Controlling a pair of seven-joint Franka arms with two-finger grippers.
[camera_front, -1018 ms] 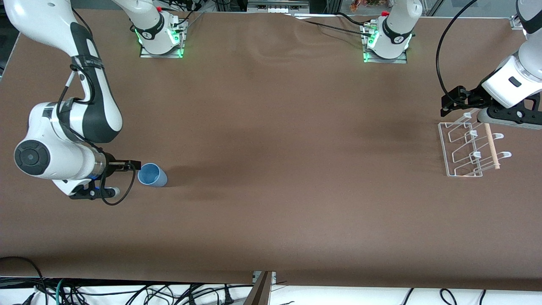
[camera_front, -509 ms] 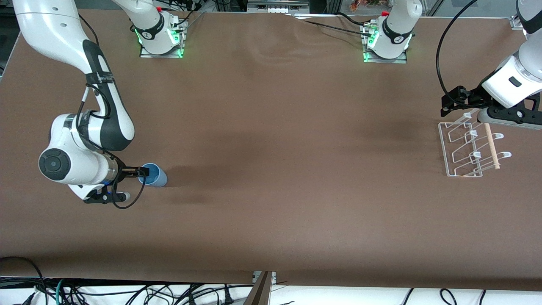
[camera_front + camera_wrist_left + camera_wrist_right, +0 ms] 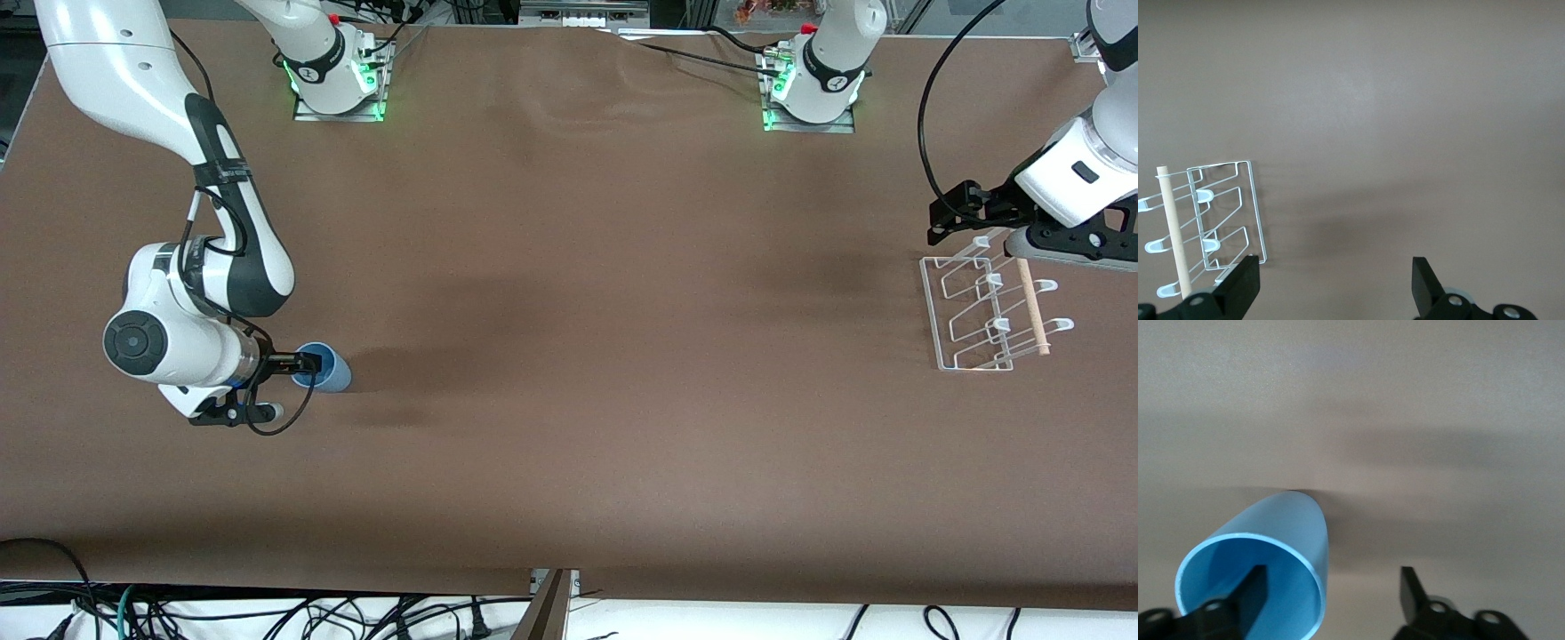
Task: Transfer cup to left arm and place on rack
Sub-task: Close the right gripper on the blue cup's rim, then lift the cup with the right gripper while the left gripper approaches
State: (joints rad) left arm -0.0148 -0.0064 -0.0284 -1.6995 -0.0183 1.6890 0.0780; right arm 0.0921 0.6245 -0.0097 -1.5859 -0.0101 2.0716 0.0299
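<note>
The light-blue cup (image 3: 327,371) rests on the table near the right arm's end, its open mouth turned toward my right gripper (image 3: 307,362). In the right wrist view the cup (image 3: 1271,537) fills the lower corner. My right gripper (image 3: 1331,592) is open, with one finger (image 3: 1253,585) inside the cup's mouth and the other (image 3: 1410,588) outside, so the cup's wall stands between them. The rack (image 3: 976,313) with its wooden rod (image 3: 1031,304) stands at the left arm's end. My left gripper (image 3: 948,217) waits open and empty over the rack's end farther from the front camera. The rack (image 3: 1223,217) also shows in the left wrist view.
The brown table cloth (image 3: 605,311) stretches bare between cup and rack. The two arm bases (image 3: 336,78) (image 3: 811,87) stand along the table edge farthest from the front camera. Cables hang below the nearest edge.
My right arm has moved toward the cup, and one finger has entered the cup's mouth. The cup, the rack and the left arm have stayed put.
</note>
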